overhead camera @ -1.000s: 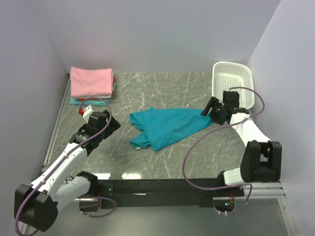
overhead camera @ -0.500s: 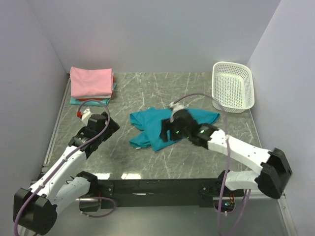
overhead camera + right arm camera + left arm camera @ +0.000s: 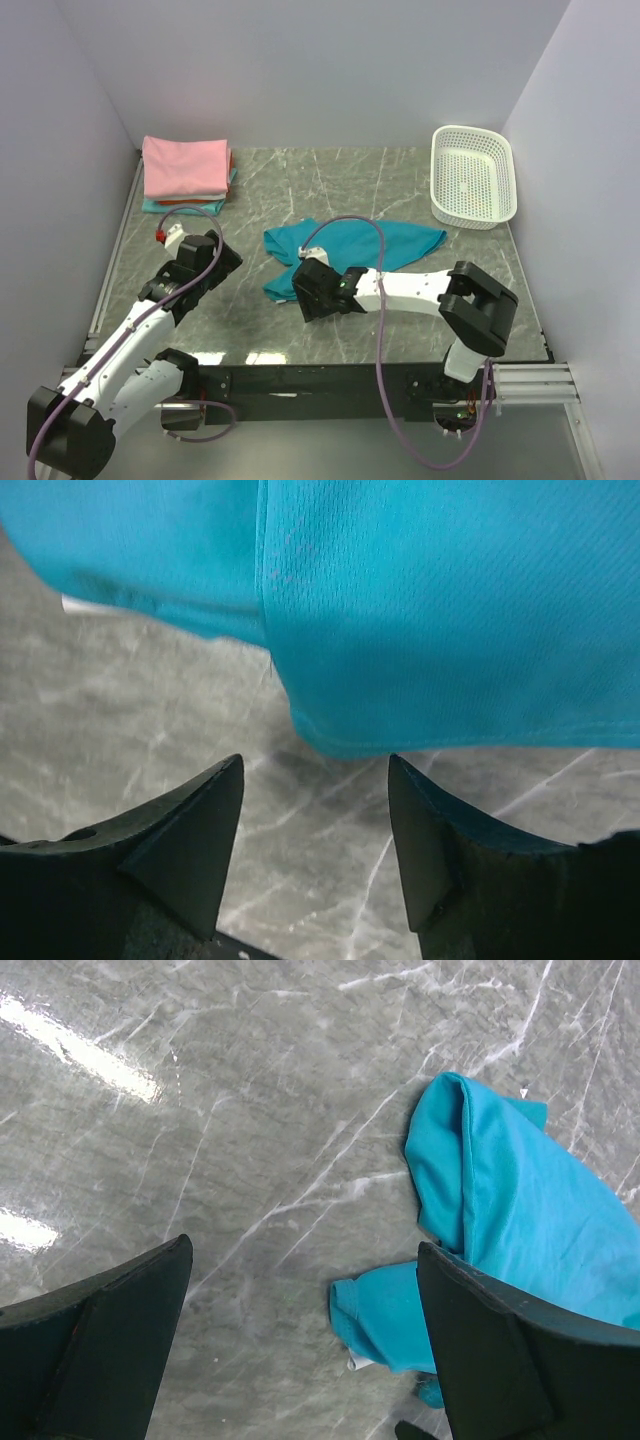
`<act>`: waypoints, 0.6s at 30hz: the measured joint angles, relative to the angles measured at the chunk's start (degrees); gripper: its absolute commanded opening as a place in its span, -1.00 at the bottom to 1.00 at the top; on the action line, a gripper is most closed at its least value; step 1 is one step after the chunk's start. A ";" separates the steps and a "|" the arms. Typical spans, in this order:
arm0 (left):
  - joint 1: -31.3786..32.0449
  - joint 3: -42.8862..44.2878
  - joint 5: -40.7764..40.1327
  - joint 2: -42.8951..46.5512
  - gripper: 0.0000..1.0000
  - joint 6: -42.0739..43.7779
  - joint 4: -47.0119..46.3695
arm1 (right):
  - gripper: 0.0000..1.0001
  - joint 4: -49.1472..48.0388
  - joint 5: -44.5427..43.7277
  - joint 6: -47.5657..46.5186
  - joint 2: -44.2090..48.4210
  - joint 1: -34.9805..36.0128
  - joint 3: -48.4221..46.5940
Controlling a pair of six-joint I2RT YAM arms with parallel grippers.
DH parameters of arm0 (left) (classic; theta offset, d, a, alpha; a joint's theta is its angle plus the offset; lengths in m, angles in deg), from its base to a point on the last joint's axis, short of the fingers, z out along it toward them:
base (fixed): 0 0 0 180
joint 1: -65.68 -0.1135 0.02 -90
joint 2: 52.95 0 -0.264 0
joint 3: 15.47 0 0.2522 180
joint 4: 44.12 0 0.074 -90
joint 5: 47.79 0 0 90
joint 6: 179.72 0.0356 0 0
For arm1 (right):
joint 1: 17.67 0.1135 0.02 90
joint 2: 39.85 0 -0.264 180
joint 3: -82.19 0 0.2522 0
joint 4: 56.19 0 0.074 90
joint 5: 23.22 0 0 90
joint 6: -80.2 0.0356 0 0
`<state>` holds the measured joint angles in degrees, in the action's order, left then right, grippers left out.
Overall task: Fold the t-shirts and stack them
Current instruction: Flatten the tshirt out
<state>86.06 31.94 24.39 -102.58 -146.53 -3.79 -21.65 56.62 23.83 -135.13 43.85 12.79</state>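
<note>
A teal-blue t-shirt (image 3: 350, 250) lies crumpled and spread on the marble table's middle. My right gripper (image 3: 308, 286) is low at the shirt's near-left edge. In the right wrist view its jaws (image 3: 315, 770) stand open over bare table, with the shirt's hem (image 3: 430, 600) just beyond the tips and nothing between them. My left gripper (image 3: 218, 254) hovers left of the shirt, wide open (image 3: 303, 1248) and empty. The shirt's folded corner (image 3: 400, 1320) lies by its right finger. A folded stack with a pink t-shirt (image 3: 185, 165) on top sits at the back left.
A white lattice basket (image 3: 472, 178) stands at the back right against the wall. Aqua and red edges (image 3: 190, 205) show under the pink shirt. The right arm's purple cable (image 3: 350, 222) arcs over the teal shirt. Walls close in on the left, back and right.
My right arm has swung from beside the basket leftward across the teal shirt down to its near-left edge, its jaws narrowing a little. The left arm has barely moved.
</note>
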 measured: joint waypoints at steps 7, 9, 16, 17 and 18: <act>0.02 0.00 -0.02 0.00 0.99 0.02 0.00 | -0.11 -1.16 -5.55 3.13 -2.38 0.00 -2.25; 0.02 0.00 -0.04 0.00 0.99 0.02 0.00 | -0.48 -1.05 -7.80 4.33 -3.34 0.00 -2.54; 0.02 0.00 -0.28 0.00 0.99 -0.13 0.28 | -1.00 -0.02 -11.72 6.80 -4.74 0.00 -2.71; 0.02 0.00 -0.35 -0.02 0.99 -0.15 0.28 | -1.00 0.22 -11.93 6.78 -4.26 0.00 -2.71; 0.02 0.00 -0.46 -0.02 0.99 -0.26 0.28 | -1.00 0.55 -12.04 6.75 -3.69 0.00 -2.71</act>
<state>86.08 31.94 23.93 -102.60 -146.80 -3.51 -21.11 44.58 30.58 -138.83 43.85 10.08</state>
